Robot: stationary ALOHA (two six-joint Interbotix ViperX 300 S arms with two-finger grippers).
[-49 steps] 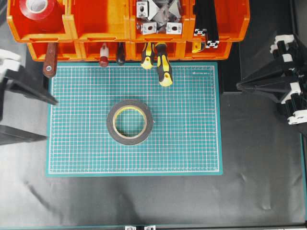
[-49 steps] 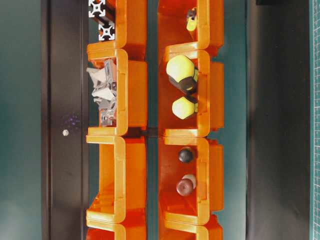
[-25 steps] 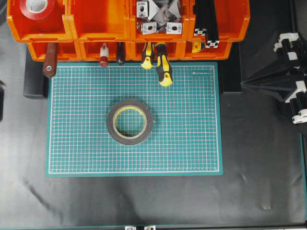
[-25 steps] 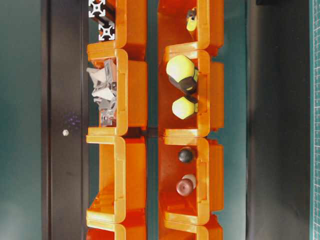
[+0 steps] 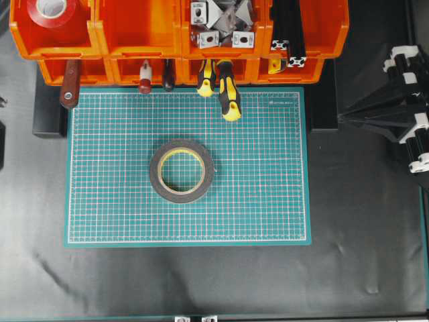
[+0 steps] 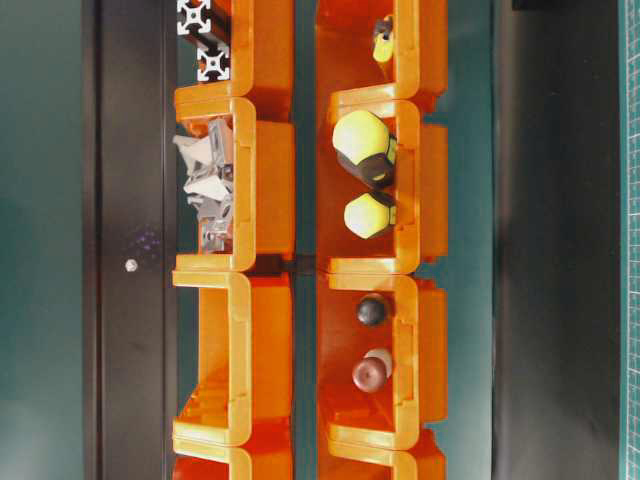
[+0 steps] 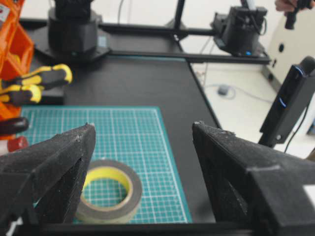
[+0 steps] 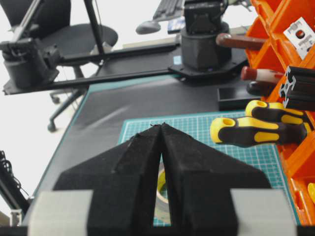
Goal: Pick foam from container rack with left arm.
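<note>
The foam (image 5: pixel 181 171), a dark grey ring with a yellowish liner, lies flat on the green cutting mat (image 5: pixel 268 201), clear of the orange container rack (image 5: pixel 137 52). In the left wrist view my left gripper (image 7: pixel 143 126) stands open and empty, with the foam (image 7: pixel 106 196) low between its jaws, near the left one and ahead of it. Overhead, the left arm is almost wholly off the left edge. My right gripper (image 5: pixel 339 119) hangs shut and empty at the right, beside the mat. A strip of the foam (image 8: pixel 160 189) shows behind its jaws (image 8: pixel 161 126).
The rack's top bins hold a red tape roll (image 5: pixel 53 10), metal brackets (image 5: pixel 221 20) and black extrusions (image 5: pixel 288 33). Yellow-black screwdrivers (image 5: pixel 229 94) and a brown-handled tool (image 5: pixel 70 87) stick out of the lower bins over the mat's far edge. Seen side-on, the rack (image 6: pixel 255 190) stands on black table.
The left arm has drawn back to the left, leaving the overhead view almost entirely. The right arm shifted slightly right early on. The foam has not moved.
</note>
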